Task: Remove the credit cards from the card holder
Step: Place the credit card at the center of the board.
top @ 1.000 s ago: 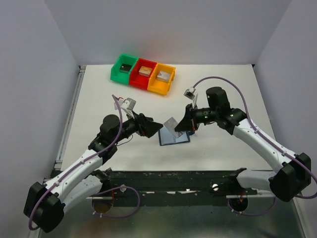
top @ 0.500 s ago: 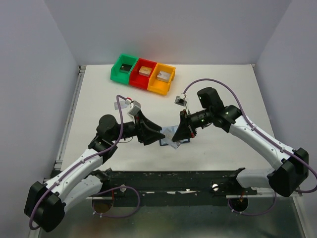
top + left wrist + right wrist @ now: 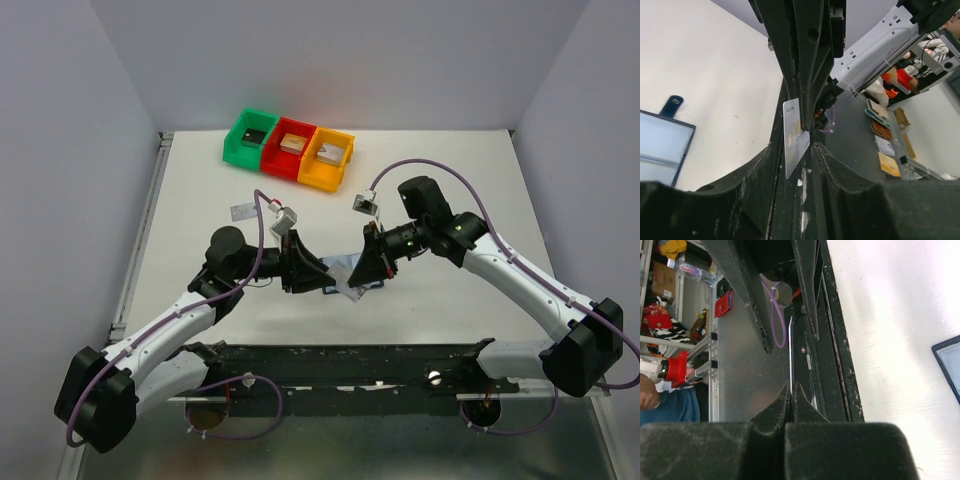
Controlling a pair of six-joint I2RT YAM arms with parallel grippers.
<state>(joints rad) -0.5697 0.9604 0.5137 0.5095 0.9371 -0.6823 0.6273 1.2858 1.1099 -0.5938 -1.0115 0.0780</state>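
Both arms have shifted a little over the middle of the table (image 3: 450, 190) since a second ago. The left arm (image 3: 170, 325) has swung right, away from the spot where a loose card (image 3: 240, 211) lies flat. The right arm (image 3: 520, 280) has drawn a little nearer the table's front edge. Their tips now meet nose to nose.

At the far edge sits a row of green, red and orange bins (image 3: 281, 168), well apart from the arms.

The card holder (image 3: 660, 145) lies on the table under and just beside the two tools, its strap tab (image 3: 672, 104) pointing away from it.

The right gripper (image 3: 790, 386) is fully closed and pinches a pale credit card (image 3: 794, 135) by one edge, holding it upright above the table.

The left gripper (image 3: 797, 152) has narrowed from wide to about half open. Its fingers stand on either side of that same card's free end, with a gap showing between them. Whether either finger touches the card cannot be told.
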